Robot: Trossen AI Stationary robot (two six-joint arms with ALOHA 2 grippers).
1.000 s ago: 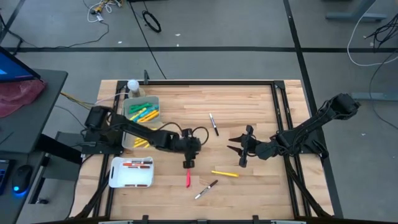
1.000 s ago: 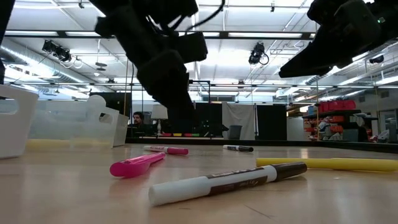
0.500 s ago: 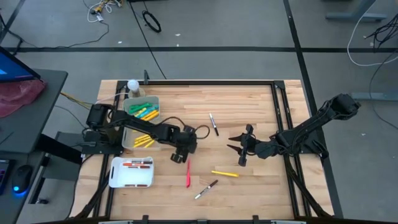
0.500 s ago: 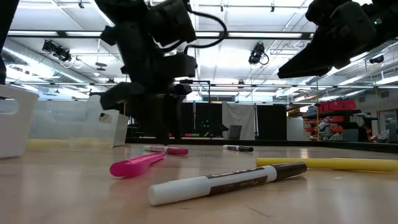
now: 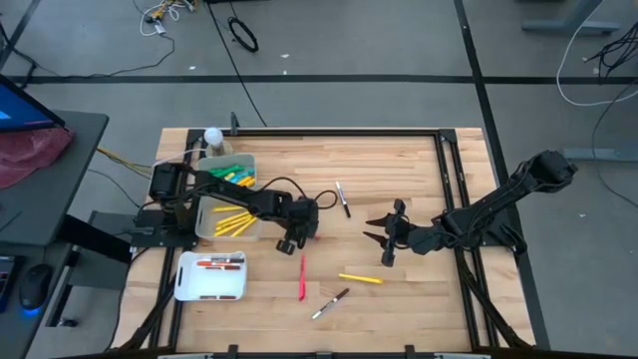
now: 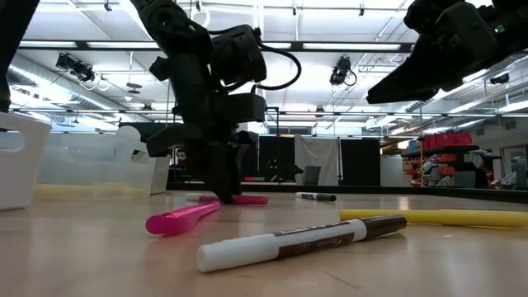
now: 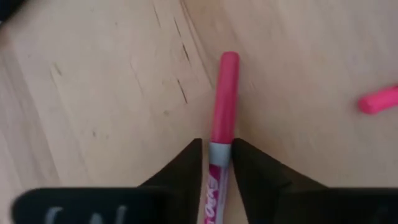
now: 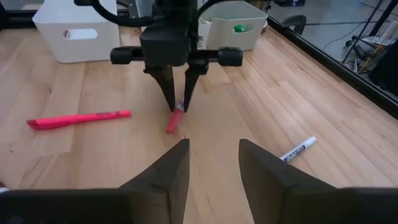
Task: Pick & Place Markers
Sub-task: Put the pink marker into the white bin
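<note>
1. The left gripper (image 5: 286, 242) is lowered to the table (image 5: 399, 170), just beside the green bin (image 5: 227, 172) on the side toward the table's centre.
2. In the left wrist view, both dark fingers (image 7: 186, 168) flank a short pink marker (image 7: 221, 134). The white labelled body of the marker sits between the fingertips; the pink cap projects forward past them.
3. The fingers stand narrowly apart, close against the marker on each side. Whether they already pinch it cannot be told.
4. The low view shows the same fingertips at table level with the short pink marker (image 6: 246, 199) lying flat between them, still resting on the wood.
5. A long red marker (image 5: 302, 279) lies on the table on the far side of the left gripper from the green bin, close to the gripper but apart from it.
6. A yellow marker (image 5: 360, 278) and a white marker with a dark end (image 5: 330, 303) lie beyond the red marker, farther from the green bin.
7. A further dark-ended marker (image 5: 342, 197) lies toward the table's centre, near the green bin's level.
8. Green and yellow markers (image 5: 231, 178) rest inside the green bin. A white bin (image 5: 209, 276) beside it holds red ones.
9. The right gripper (image 5: 380, 231) hovers well away from the green bin, its fingers (image 8: 168, 171) spread with nothing between them.
</note>
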